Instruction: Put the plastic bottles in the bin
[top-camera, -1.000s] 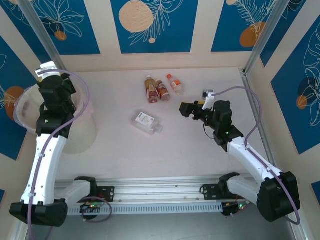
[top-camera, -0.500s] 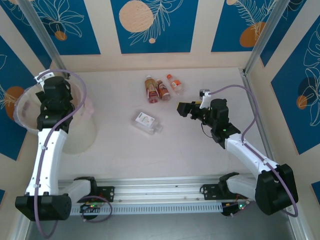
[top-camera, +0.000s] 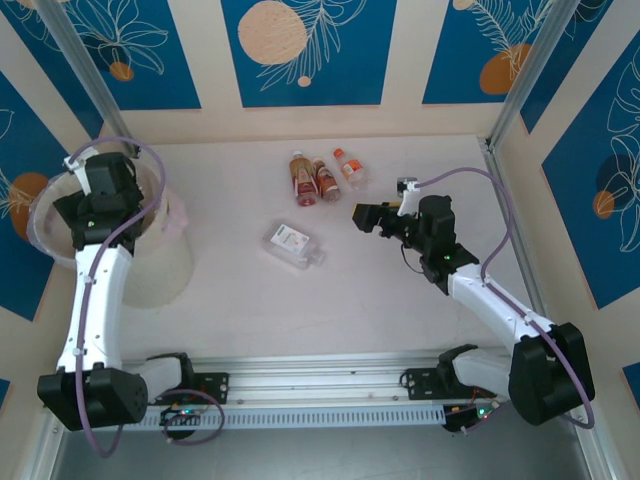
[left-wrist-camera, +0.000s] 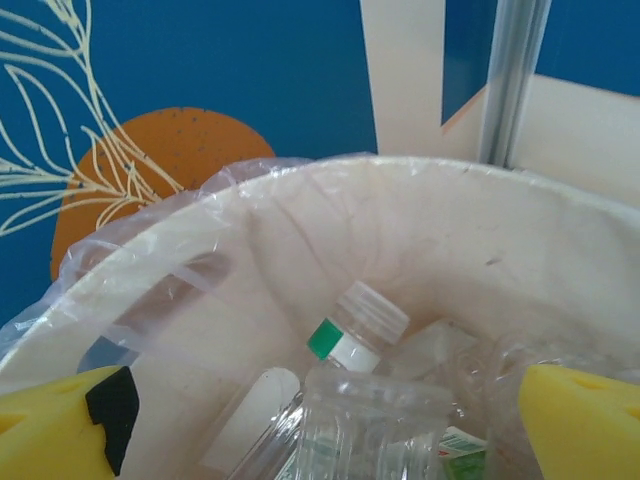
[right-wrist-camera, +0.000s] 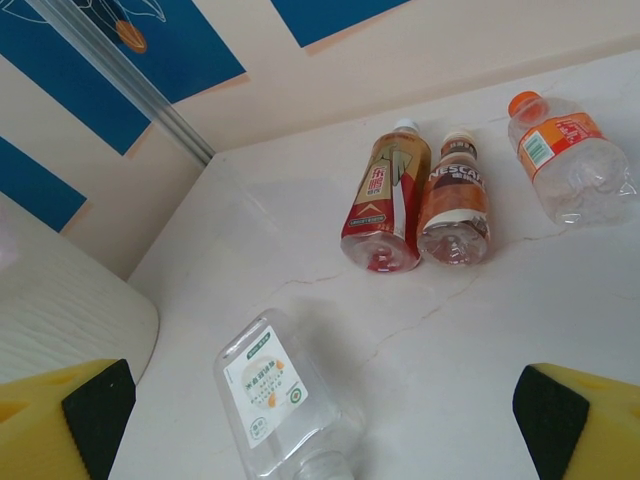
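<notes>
The bin (top-camera: 165, 262), a cream bucket with a clear liner, stands at the table's left. My left gripper (top-camera: 82, 212) hangs over its mouth. In the left wrist view this gripper (left-wrist-camera: 320, 432) is open, and its yellow fingertips (left-wrist-camera: 585, 420) stand wide apart above a clear bottle (left-wrist-camera: 375, 420) lying inside the bin (left-wrist-camera: 420, 225). A white-capped, green-labelled bottle (left-wrist-camera: 358, 325) lies behind that one. On the table are a red-labelled bottle (right-wrist-camera: 385, 200), a brown-labelled one (right-wrist-camera: 455, 200), an orange-capped one (right-wrist-camera: 568, 158) and a flat clear bottle (right-wrist-camera: 275, 395). My right gripper (top-camera: 362, 217) is open above the table, right of the flat bottle (top-camera: 293, 245).
The three bottles (top-camera: 325, 177) lie side by side at the back centre, near the rear wall. A metal post (top-camera: 520, 90) and side wall stand at the right. The arm bases and a rail (top-camera: 320, 390) run along the near edge.
My left arm has swung left, further over the bin, and its jaws now stand open. My right gripper has edged slightly left toward the table's middle.
</notes>
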